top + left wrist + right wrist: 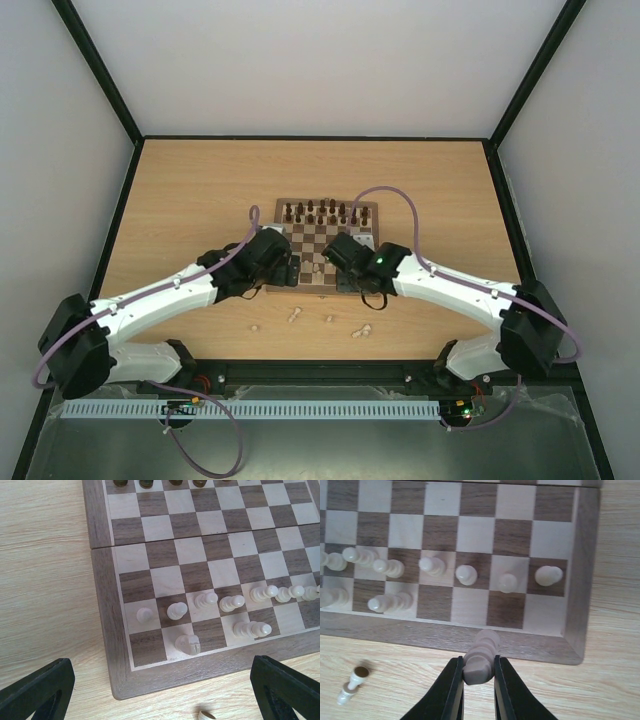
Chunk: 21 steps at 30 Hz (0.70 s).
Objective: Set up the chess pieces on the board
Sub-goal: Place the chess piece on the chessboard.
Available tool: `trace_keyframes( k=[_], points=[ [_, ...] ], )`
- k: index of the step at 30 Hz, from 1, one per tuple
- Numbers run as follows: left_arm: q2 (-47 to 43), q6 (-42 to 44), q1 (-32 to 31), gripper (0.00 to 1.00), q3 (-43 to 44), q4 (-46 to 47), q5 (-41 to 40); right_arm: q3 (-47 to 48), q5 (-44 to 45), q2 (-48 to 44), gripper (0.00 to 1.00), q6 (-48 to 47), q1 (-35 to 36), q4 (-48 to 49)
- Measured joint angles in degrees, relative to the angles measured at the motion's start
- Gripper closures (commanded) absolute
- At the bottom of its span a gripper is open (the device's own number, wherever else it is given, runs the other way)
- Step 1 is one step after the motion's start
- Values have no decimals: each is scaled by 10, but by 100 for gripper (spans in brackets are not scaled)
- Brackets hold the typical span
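The board (300, 283) lies mid-table, dark pieces on its far rows. Several cream chess pieces (466, 574) stand on the near two rows. My right gripper (479, 669) is shut on one cream piece (487, 641), held over the board's near border (420, 629) by the right corner; in the top view it (338, 258) hovers at the near edge. My left gripper (162, 700) is open and empty above the near left corner (107, 645), its fingers (37, 690) wide apart; it also shows in the top view (288, 266). A cream piece (188, 644) leans in the back row.
Loose cream pieces lie on the table in front of the board (294, 315), (329, 320), (362, 330), (256, 327). One shows under the left gripper (206, 715), one lies left of the right gripper (352, 685). Black frame rails bound the table.
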Motion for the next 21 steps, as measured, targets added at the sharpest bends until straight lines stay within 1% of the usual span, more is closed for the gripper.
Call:
trace_keyframes(
  k=[13,21],
  points=[
    [-19,0,10,1,-11,-7,-2,51,-32,81,87,-36,4,36],
    [-32,-1,15,1,-14,-9,-2,63,-42,106,87,-47,7,48]
  ],
)
